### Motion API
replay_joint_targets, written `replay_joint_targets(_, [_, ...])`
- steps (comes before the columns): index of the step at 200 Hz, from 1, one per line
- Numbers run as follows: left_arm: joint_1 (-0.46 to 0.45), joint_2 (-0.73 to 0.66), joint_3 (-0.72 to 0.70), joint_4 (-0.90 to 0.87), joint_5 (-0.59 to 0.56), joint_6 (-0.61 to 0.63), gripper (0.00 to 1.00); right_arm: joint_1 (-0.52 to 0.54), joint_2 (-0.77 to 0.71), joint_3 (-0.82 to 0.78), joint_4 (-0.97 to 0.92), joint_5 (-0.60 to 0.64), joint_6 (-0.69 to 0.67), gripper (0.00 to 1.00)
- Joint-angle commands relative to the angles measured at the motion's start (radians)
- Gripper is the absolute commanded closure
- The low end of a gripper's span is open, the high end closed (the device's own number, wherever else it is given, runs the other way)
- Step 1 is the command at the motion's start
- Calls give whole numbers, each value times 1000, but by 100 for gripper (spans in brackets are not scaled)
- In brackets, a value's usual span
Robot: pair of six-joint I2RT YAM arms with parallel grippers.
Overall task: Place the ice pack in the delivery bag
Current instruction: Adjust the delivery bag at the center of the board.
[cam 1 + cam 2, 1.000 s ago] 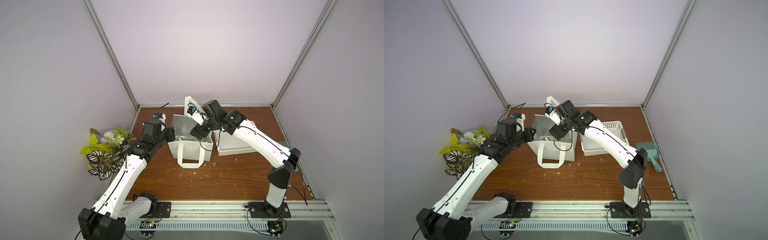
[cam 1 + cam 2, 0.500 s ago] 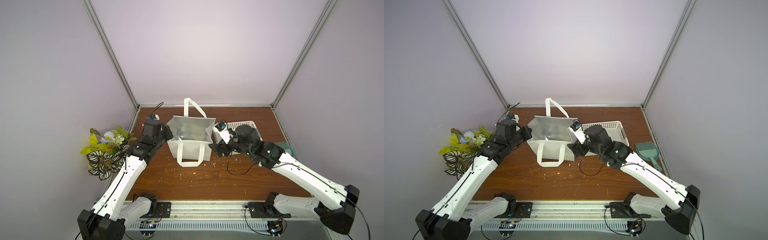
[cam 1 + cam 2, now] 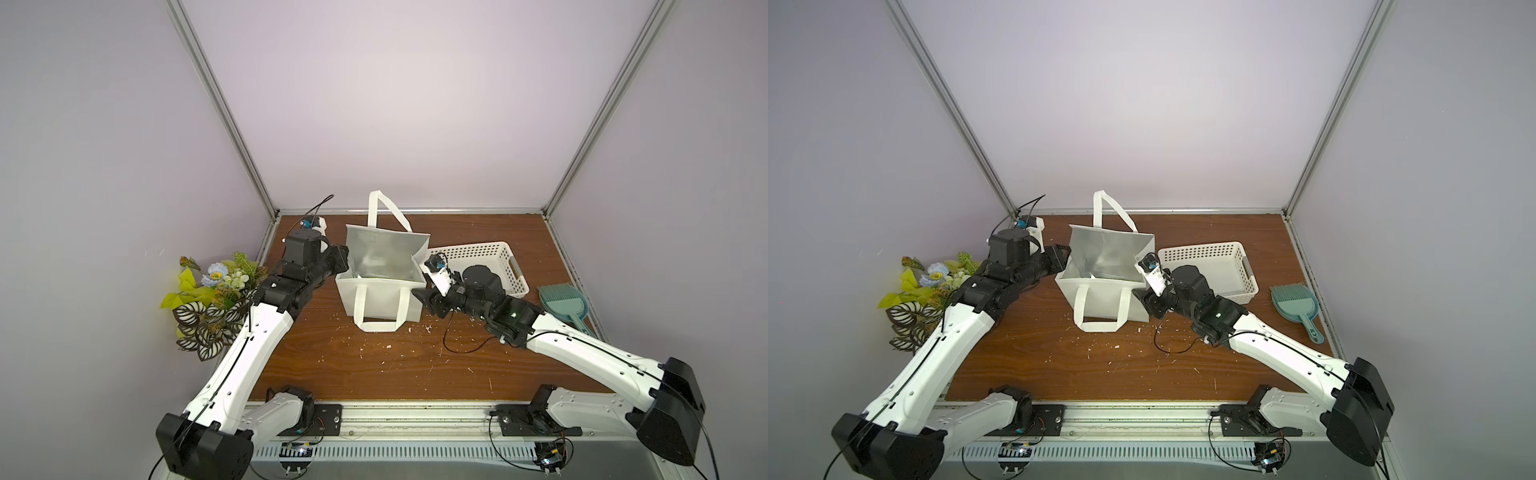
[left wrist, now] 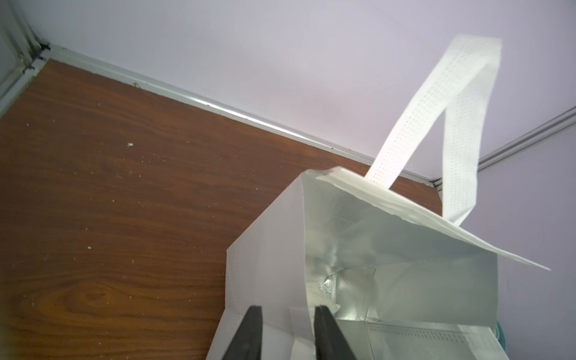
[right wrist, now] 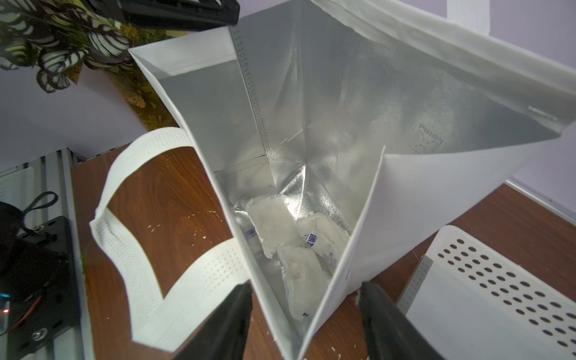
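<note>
Three soft, whitish-translucent, crinkled plastic ice packs point(image 5: 272, 224) are lying in a touching cluster on the silver foil floor of the boxy white fabric delivery bag point(image 5: 436, 199). The bag is standing on the brown wooden bench point(image 3: 374, 365), just beside a white perforated plastic basket point(image 3: 469, 247). The right pincer point(image 5: 305, 286) is hovering with jaws spread wide astride the bag's corner, gripping nothing, while the left pincer point(image 4: 288, 308) is sitting with jaws parted a little, the bag's side wall loose between them.

White shells clad the left arm point(image 3: 253, 353) and right arm point(image 3: 582, 351); joints point(image 3: 282, 291), left pincer point(image 4: 285, 311), right pincer point(image 5: 305, 286) and cables point(image 3: 444, 338) were black.
</note>
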State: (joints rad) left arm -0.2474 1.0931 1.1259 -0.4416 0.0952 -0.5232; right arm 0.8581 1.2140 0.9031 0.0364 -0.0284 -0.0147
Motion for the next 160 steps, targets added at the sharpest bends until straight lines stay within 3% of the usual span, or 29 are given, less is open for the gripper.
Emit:
replay_joint_targets(1, [36, -9, 39, -44, 34, 92, 70, 2, 19, 32, 93, 26, -19, 53])
replay_joint_targets(21, [38, -14, 44, -43, 50, 112, 69, -6, 26, 28, 111, 55, -46, 79])
replay_joint_targets(26, [40, -13, 44, -43, 53, 120, 65, -8, 25, 30, 111, 68, -53, 83])
replay_joint_targets(35, [42, -15, 45, -40, 59, 135, 57, -19, 28, 32, 114, 80, -67, 86])
replay_joint_targets(59, [48, -16, 54, -30, 84, 184, 48, -71, 38, 46, 112, 24, -99, 95])
replay_joint_targets(97, [51, -28, 50, -15, 123, 248, 42, -158, 72, 82, 99, -93, -133, 94])
replay_joint_targets(160, [61, -36, 22, 58, 217, 316, 42, -277, 114, 131, 22, -202, -214, 94])
